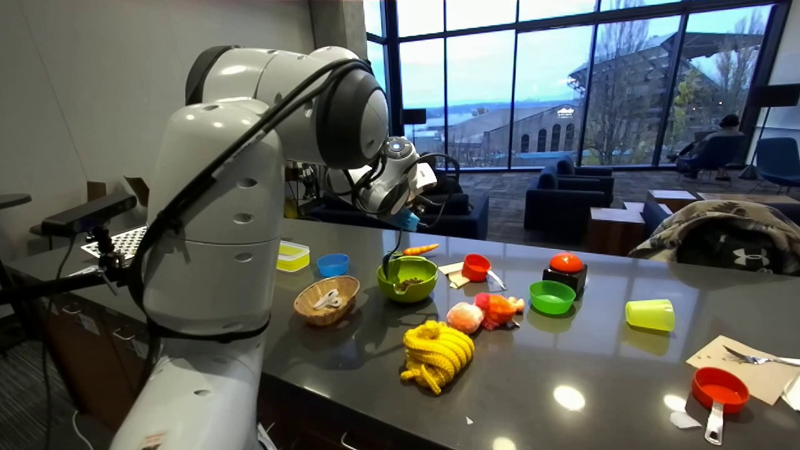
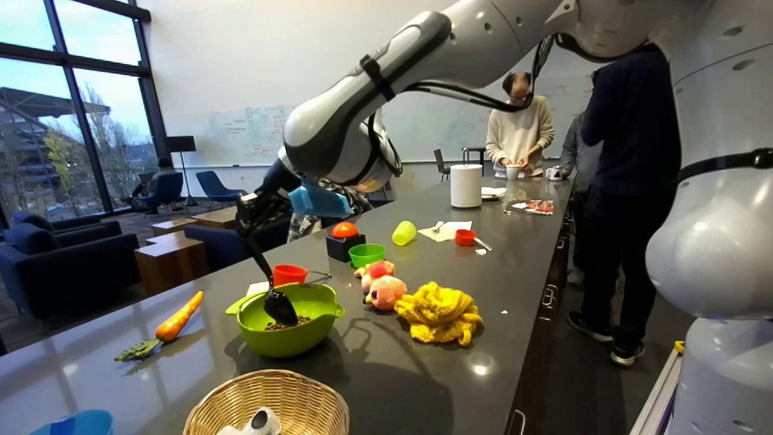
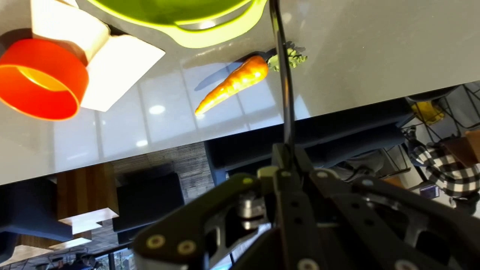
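1. With the black metal pincer (image 3: 287,150), you are gripping a long black spoon (image 2: 281,309) by its thin handle, jaws standing almost together.
2. Below the pincer, the spoon's head is reaching into the round lime-green bowl (image 2: 279,345).
3. Also below the pincer, an orange, leafy-topped carrot (image 2: 175,324) is lying near the bowl.

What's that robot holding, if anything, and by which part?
The gripper holds a black spoon by the upper part of its handle; the far end is inside the green bowl.
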`<state>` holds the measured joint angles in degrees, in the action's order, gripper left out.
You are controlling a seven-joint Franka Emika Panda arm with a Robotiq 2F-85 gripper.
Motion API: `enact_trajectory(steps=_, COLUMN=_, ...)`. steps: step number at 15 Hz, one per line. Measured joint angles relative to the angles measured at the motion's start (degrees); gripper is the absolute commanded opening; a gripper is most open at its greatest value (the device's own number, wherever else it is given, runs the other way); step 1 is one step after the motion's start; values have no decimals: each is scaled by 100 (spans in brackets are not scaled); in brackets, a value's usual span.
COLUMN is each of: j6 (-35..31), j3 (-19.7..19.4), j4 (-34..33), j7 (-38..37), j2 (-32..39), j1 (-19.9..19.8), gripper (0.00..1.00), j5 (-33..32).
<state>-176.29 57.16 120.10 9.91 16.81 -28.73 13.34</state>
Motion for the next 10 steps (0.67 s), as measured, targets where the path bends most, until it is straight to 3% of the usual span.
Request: enact_trajectory(steps=10, j6=-9, j3=-24, j4=-18, j7=357, j2=397, j1=11, gripper=1, j5=0)
